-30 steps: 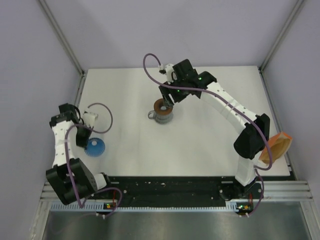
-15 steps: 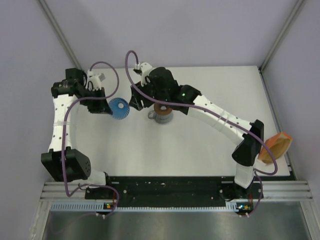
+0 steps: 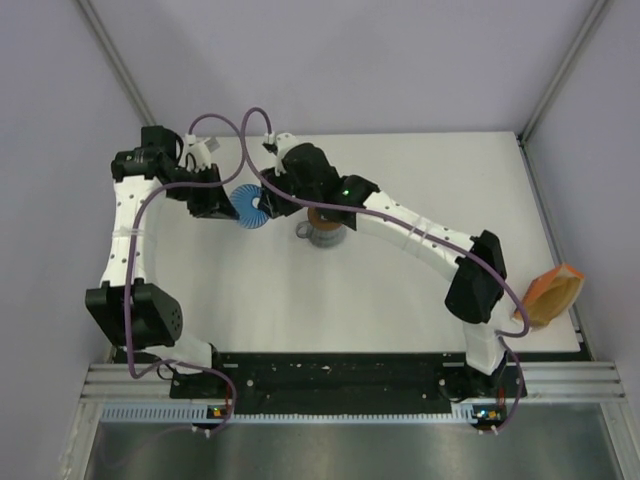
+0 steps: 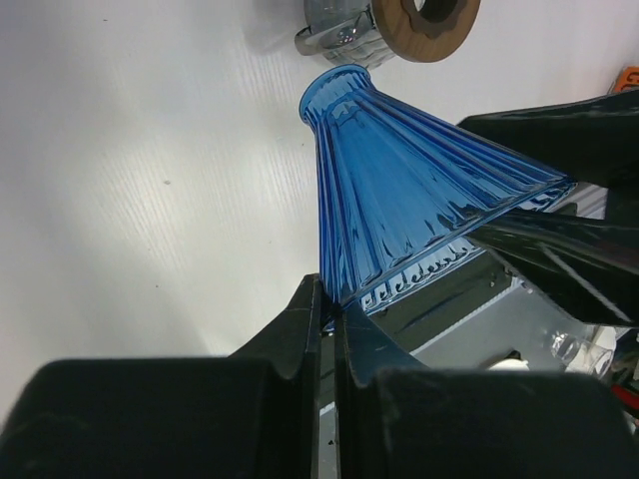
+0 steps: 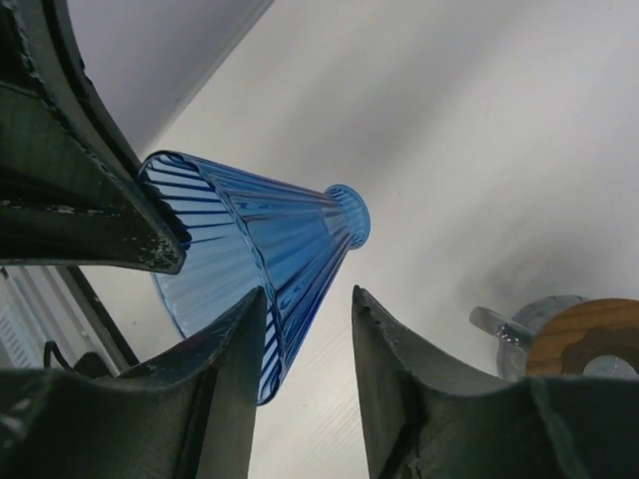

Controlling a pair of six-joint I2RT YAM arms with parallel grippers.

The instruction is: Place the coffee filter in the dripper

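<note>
The blue ribbed dripper point(image 3: 250, 207) hangs tilted above the table, left of the mug. My left gripper point(image 3: 226, 204) is shut on its wide rim; in the left wrist view the closed fingertips point(image 4: 331, 304) pinch the rim of the dripper point(image 4: 409, 190). My right gripper point(image 3: 270, 198) meets it from the right. Its jaws point(image 5: 310, 299) stand open astride the lower rim of the dripper point(image 5: 250, 249), one finger point(image 5: 235, 349) against the wall, the other clear of it. The coffee filter is out of view.
A grey handled mug with a brown rim point(image 3: 322, 228) stands mid-table just right of the grippers, also the mug point(image 5: 569, 339) in the right wrist view. An orange printed pack point(image 3: 553, 297) lies at the table's right edge. Grey walls enclose the table.
My left arm has lifted the dripper off the table at the near left and carried it up toward the mug. My right gripper left the mug, swung left to the dripper, and its jaws have narrowed.
</note>
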